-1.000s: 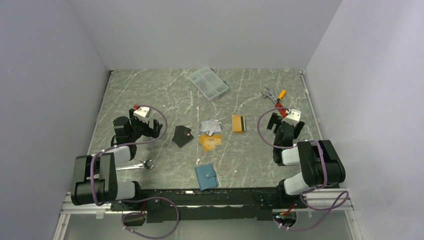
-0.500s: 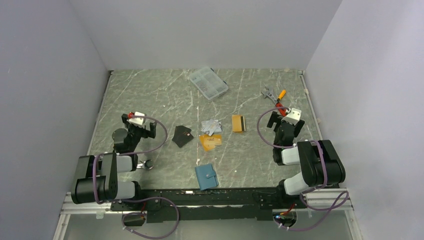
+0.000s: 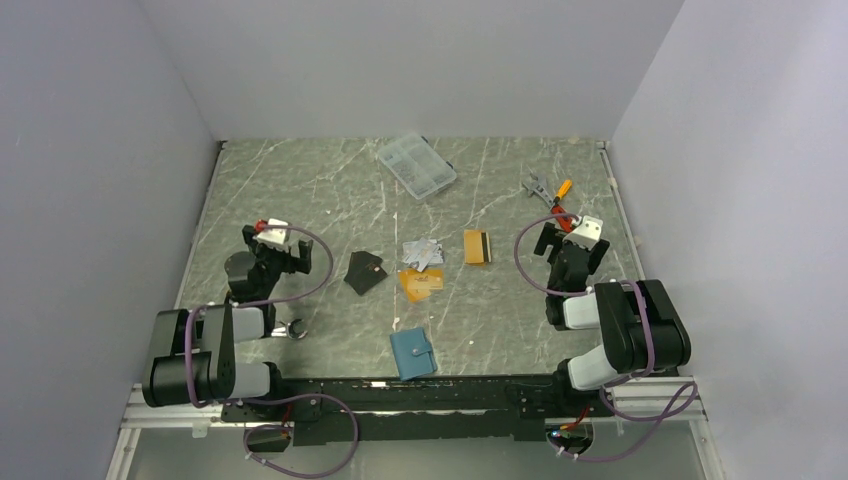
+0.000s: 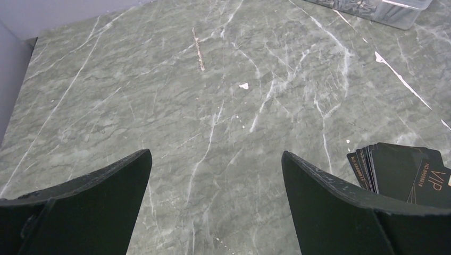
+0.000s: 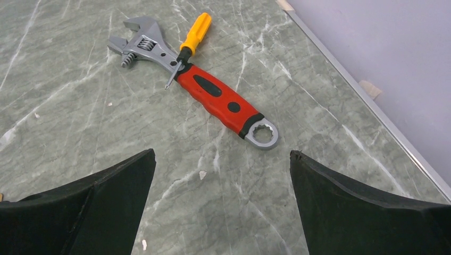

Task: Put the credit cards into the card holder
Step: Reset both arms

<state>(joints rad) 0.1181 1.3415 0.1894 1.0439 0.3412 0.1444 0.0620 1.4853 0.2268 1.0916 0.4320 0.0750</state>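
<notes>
The teal card holder (image 3: 412, 353) lies shut near the table's front edge, between the two arm bases. Credit cards lie scattered mid-table: an orange-gold one (image 3: 421, 282), another with a dark stripe (image 3: 476, 246), and a small heap of silver-grey ones (image 3: 421, 252). My left gripper (image 3: 275, 250) (image 4: 215, 154) stands open over bare marble, left of the cards, nothing between its fingers. My right gripper (image 3: 570, 243) (image 5: 222, 153) is open too, at the right side, over bare table just short of the tools.
A fanned black stack with gold VIP print (image 3: 364, 271) (image 4: 404, 167) lies just right of the left gripper. A clear compartment box (image 3: 416, 165) sits at the back. A red-handled wrench (image 5: 223, 103) and an orange screwdriver (image 5: 192, 34) lie ahead of the right gripper. A spanner (image 3: 285, 328) lies by the left arm.
The left arm has drawn back toward its base and its gripper has shifted slightly left. The right arm and all objects are where they were.
</notes>
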